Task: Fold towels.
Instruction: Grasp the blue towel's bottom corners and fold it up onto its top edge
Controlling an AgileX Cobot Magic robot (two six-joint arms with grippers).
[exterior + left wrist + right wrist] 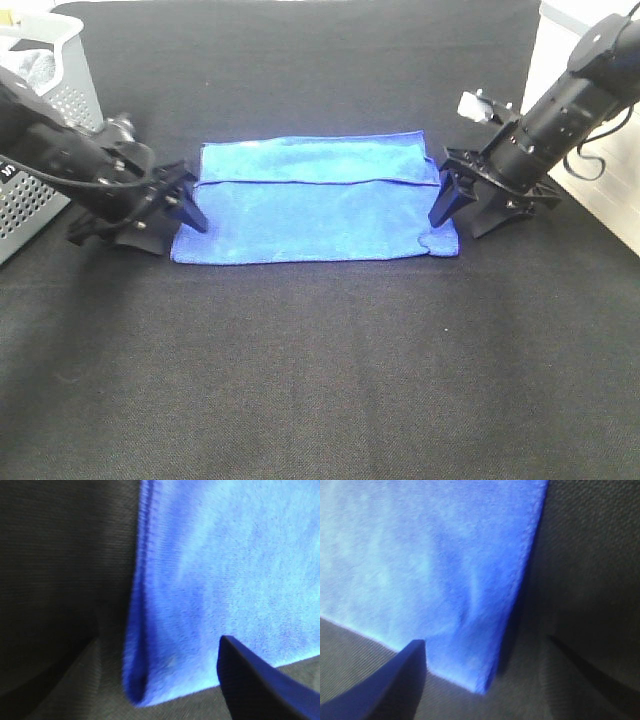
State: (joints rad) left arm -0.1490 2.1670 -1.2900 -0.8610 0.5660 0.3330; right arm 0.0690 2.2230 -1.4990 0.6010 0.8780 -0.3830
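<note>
Left claw [189, 200], black with dark blue fingers, sits low on the black woven surface [320, 380] at the left short edge of the bright royal-blue rectangular microfibre towel [315, 205]. Its jaws are spread, released, with the towel's edge between them. Just behind that arm, at the far left edge of the overhead view, stands a perforated grey plastic basket [55, 120].

In the left wrist view the towel [225, 570] shows a soft, fuzzy nap. Its edge is a rounded double layer that ends in a looped corner. One dark blue finger [260, 690] stands beside that corner, over the black surface [60, 555].

Seen from above, the towel lies flat in the middle of the surface with its long sides running left to right. It is folded lengthwise. A stitched edge crosses it from side to side, leaving a narrower, paler strip on the far side and a broader, deeper-blue panel on the near side. The near right corner is slightly dented and rumpled.

Right claw [447, 200], the same black and dark blue, meets the towel's right short edge, tilted down from its arm. Its jaws are likewise parted and grip nothing. The right wrist view shows the towel's [420, 555] corner on the surface, with one finger [390, 685] beside it.
</note>
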